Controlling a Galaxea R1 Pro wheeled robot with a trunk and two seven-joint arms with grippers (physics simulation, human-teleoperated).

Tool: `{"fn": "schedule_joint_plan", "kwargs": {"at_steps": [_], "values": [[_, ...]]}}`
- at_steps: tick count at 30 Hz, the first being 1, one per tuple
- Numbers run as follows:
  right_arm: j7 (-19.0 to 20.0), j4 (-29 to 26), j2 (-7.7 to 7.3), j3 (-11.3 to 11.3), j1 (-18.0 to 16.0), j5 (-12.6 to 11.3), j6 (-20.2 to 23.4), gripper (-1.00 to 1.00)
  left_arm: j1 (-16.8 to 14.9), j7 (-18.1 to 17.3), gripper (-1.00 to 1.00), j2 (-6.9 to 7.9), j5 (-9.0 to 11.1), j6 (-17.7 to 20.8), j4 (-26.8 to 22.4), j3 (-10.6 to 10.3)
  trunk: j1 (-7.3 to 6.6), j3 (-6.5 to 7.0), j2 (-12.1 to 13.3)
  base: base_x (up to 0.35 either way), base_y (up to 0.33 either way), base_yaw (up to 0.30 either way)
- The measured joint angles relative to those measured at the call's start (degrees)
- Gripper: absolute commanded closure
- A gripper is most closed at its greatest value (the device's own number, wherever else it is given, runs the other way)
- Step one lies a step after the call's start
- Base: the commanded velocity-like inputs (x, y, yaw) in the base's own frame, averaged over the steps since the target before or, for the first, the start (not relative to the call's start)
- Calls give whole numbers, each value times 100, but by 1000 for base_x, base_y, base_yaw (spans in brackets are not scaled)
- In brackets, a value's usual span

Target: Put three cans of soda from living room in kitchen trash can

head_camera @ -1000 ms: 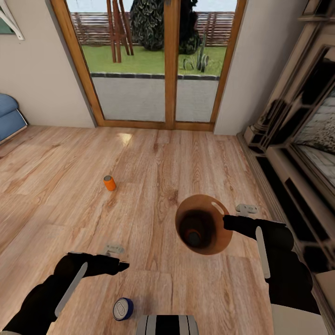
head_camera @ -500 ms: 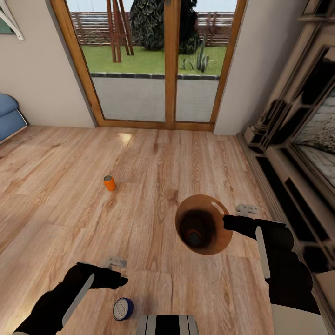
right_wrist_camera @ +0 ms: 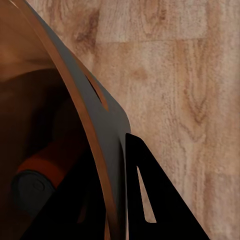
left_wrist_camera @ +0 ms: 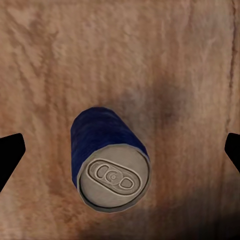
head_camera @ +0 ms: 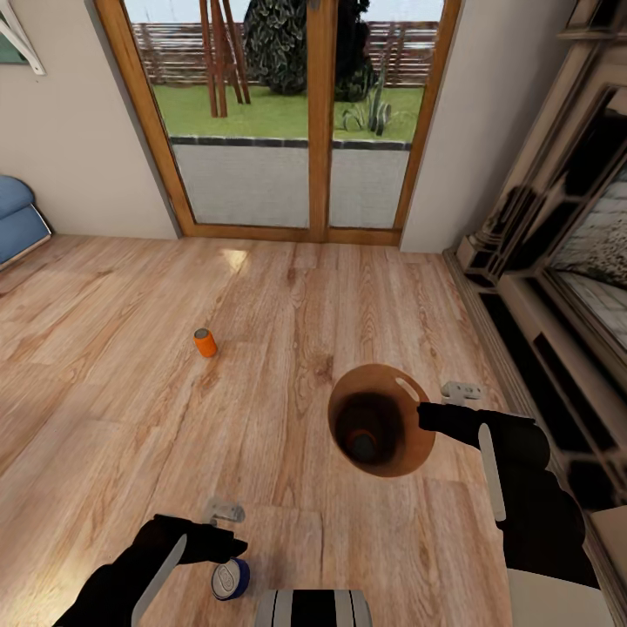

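**Left hand over the blue can, bin held at the right**

The left hand (left_wrist_camera: pixel 120 150) hangs above the blue can (head_camera: pixel 230 578), fingers spread wide to either side of it, not touching; the can stands on the wood floor (head_camera: pixel 287 348). The right hand (head_camera: pixel 424 414) grips the brown bin (head_camera: pixel 418 448) by its rim. An orange can (right_wrist_camera: pixel 37 180) seems to lie inside, dimly seen. Another orange can (head_camera: pixel 205 342) stands well apart, nearer the glass doors (head_camera: pixel 319 113).

The left gripper (head_camera: pixel 233 549) has pulled back toward the robot and dropped lower, so it now hangs over the blue can (head_camera: pixel 230 578), jaws spread wide either side of it.
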Motion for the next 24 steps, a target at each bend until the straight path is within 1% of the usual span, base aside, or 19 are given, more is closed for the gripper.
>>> {"fn": "schedule_joint_plan", "kwargs": {"at_steps": [4, 7, 9, 10, 11, 14, 18, 21, 22, 24], "values": [[0, 0, 0, 0, 1, 2, 0, 100, -1, 8, -100, -5, -1, -29, 88, 0, 0, 0, 0, 0, 0, 0], [1, 0, 0, 0, 1, 1, 0, 100, 1, 70, -100, -17, 6, -178, 144, -2, 0, 0, 0, 0, 0, 0], [5, 0, 0, 0, 1, 2, 0, 100, 0, 188, -100, -59, 11, -274, 236, -4, 0, 0, 0, 0, 0, 0], [4, 0, 0, 0, 1, -1, 0, 100, -2, 333, -100, -132, 4, -328, 358, -6, 0, 0, 0, 0, 0, 0], [1, 0, 0, 0, 0, -4, 0, 100, -6, 524, -100, -250, -3, -384, 532, -8, 0, 0, 0, 0, 0, 0], [2, 0, 0, 0, 0, 5, -1, 100, -13, 597, -100, -295, -9, -511, 614, -9, 0, 0, 0, 0, 0, 0], [3, 0, 0, 0, 0, -2, 0, 100, -19, 610, -100, -306, -9, -639, 781, -9, 0, 0, 0, 0, 0, 0], [6, 0, 0, 0, 1, 1, 0, 100, -22, 618, -100, -336, -8, -802, 1016, -9, 0, 0, 0, 0, 0, 0], [4, 0, 0, 0, 1, -1, 0, 100, -27, 621, -100, -375, -9, -876, 1190, -9, 0, 0, 0, 0, 0, 0], [5, 0, 0, 0, 1, 3, -1, 100, -30, 625, -100, -411, -75, -947, 1395, -9, 0, 0, 0, 0, 0, 0]]}}
